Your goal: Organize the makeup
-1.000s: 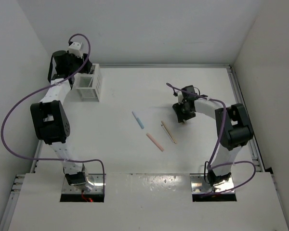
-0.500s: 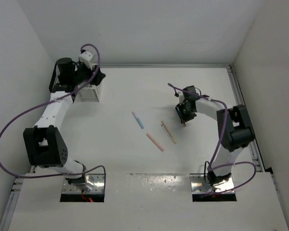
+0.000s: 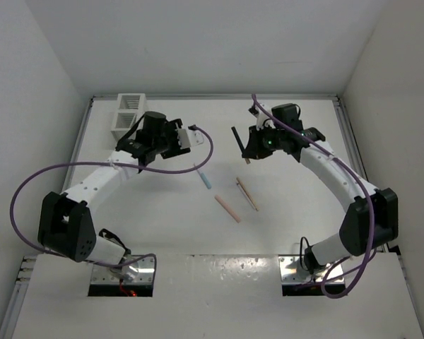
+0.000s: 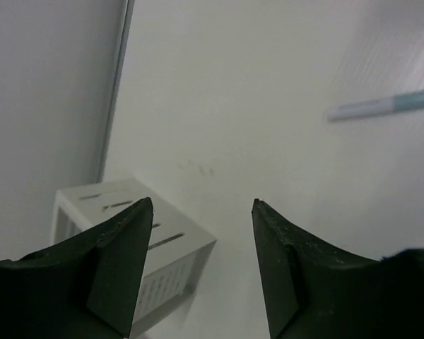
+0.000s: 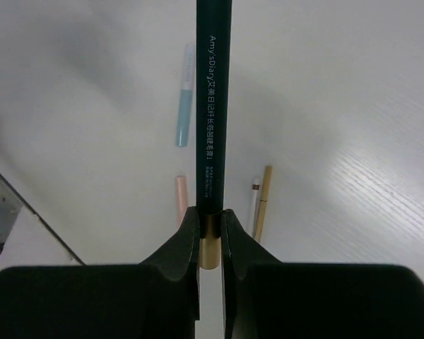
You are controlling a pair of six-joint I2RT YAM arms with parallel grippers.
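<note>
The right hand (image 5: 210,212) is clamped on a dark pencil (image 5: 213,106), gripping it at its gold band so that the shaft runs straight out past the fingertips. The white slatted box (image 3: 127,116) sits in the far left corner of the worktop (image 3: 162,212). The held pencil hangs well to the right of the box. In the overhead view its long axis runs roughly far-to-near with a slight slant.

The left hand (image 4: 201,203) has its fingers apart and holds nothing. It is near the box, between it and the pencil, so it is much the nearer hand to the box. From that, the pencil probably has to travel leftward, either all the way to the box or into the open left hand.

Farther from the box, toward the near right, lie the light blue stick (image 3: 203,176), the salmon pink stick (image 3: 227,208) and the tan stick (image 3: 247,194). A white stick (image 5: 252,205) lies close against the tan one.

The inside of the box is visible in the overhead view. The pencil's far end is cut off in the right wrist view, and I cannot tell how high it hangs.
</note>
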